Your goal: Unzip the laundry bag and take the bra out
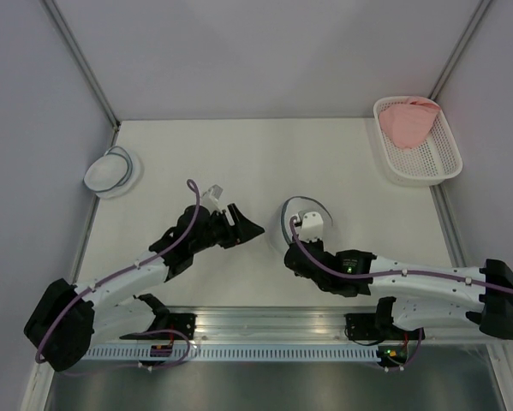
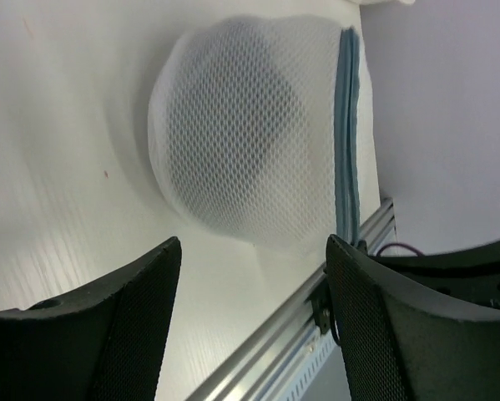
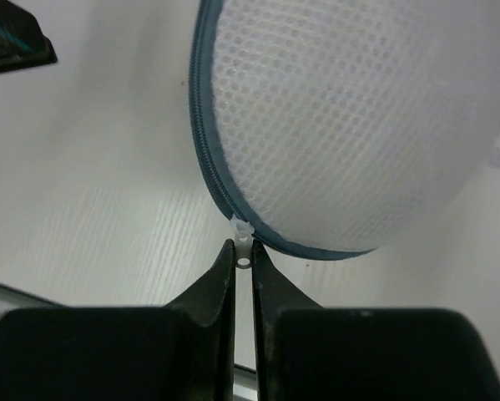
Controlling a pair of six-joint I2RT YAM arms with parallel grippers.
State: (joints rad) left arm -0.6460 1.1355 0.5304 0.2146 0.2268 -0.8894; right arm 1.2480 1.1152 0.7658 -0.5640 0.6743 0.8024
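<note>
The laundry bag (image 3: pixel 358 125) is a white mesh dome with a dark grey-blue zipper rim (image 3: pixel 201 125). It lies mid-table (image 1: pixel 312 206), partly under my right wrist. My right gripper (image 3: pixel 243 255) is shut on the small white zipper pull (image 3: pixel 244 249) at the bag's near rim. My left gripper (image 2: pixel 254 242) is open and empty, just left of the bag (image 2: pixel 241 142), with its fingers apart from the mesh. In the top view the left gripper (image 1: pixel 246 221) points right toward the bag. A dark shape shows faintly through the mesh; no bra is clearly visible.
A smaller white dome with a pale bluish rim (image 1: pixel 112 170) lies at the far left. A white plastic basket (image 1: pixel 436 158) at the back right holds a pink cloth (image 1: pixel 408 122). An aluminium rail (image 1: pixel 273 324) runs along the near edge.
</note>
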